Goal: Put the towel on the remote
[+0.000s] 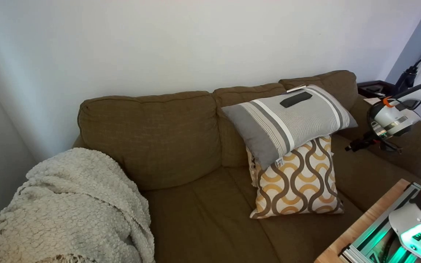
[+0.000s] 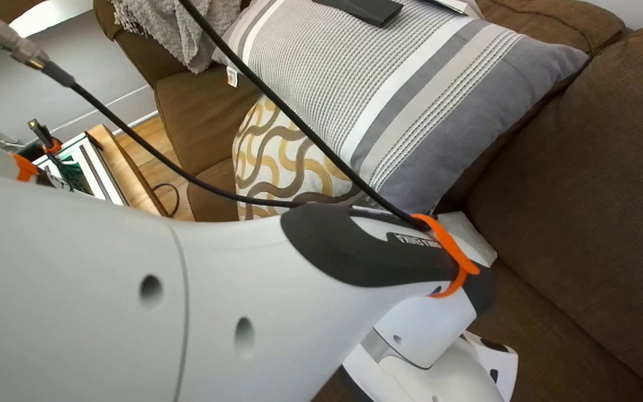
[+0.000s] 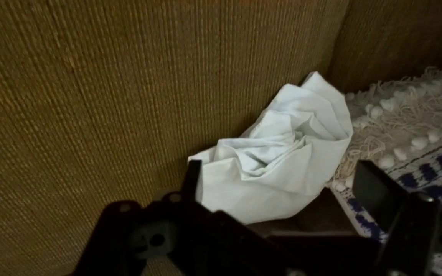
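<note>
The white towel point(image 3: 278, 184) lies crumpled in folds on the brown sofa in the wrist view. My gripper point(image 3: 280, 168) is open with nothing held. Its left finger overlaps the towel's near-left edge in the picture, and its right finger is apart from it; whether the left touches cannot be told. The gripper also shows low over the sofa, right of the pillows, in an exterior view point(image 1: 371, 144). The black remote point(image 1: 296, 99) lies on the grey striped pillow point(image 1: 305, 117); it also shows at the top of an exterior view point(image 2: 363, 10).
The striped pillow rests on a yellow-and-brown patterned pillow point(image 1: 298, 179). A thin flat thing point(image 2: 450, 4) lies near the remote. A fringed white-and-blue textile point(image 3: 428, 153) is beside the towel. The sofa back point(image 1: 152, 138) stands behind. A fluffy blanket point(image 1: 82, 204) covers the sofa's far end.
</note>
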You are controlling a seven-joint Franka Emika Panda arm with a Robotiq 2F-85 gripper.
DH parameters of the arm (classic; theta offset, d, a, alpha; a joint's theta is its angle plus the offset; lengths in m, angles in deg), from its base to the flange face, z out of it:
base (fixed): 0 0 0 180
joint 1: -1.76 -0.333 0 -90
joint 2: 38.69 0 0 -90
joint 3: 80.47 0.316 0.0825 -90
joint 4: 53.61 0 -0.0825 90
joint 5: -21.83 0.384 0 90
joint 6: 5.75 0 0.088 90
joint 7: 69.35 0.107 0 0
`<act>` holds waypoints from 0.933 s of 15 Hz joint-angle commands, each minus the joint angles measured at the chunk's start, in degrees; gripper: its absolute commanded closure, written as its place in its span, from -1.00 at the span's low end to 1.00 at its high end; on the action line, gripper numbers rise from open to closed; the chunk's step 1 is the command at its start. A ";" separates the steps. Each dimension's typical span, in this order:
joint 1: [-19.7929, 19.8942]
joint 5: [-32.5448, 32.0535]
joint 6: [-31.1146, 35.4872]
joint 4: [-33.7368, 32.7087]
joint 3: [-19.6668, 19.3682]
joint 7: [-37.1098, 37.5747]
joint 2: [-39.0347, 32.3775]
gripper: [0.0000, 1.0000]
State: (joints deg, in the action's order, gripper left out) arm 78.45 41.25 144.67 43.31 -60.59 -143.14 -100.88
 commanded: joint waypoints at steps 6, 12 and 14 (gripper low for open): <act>-1.88 0.33 -2.46 -22.27 5.38 -4.41 -18.51 -1.00; -8.16 0.55 -6.31 -33.60 1.92 1.61 -26.23 -1.00; -8.84 2.77 -4.90 -29.93 0.44 2.77 -23.54 -1.00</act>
State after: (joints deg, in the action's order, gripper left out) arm 71.40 41.81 140.34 14.61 -57.94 -142.81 -124.44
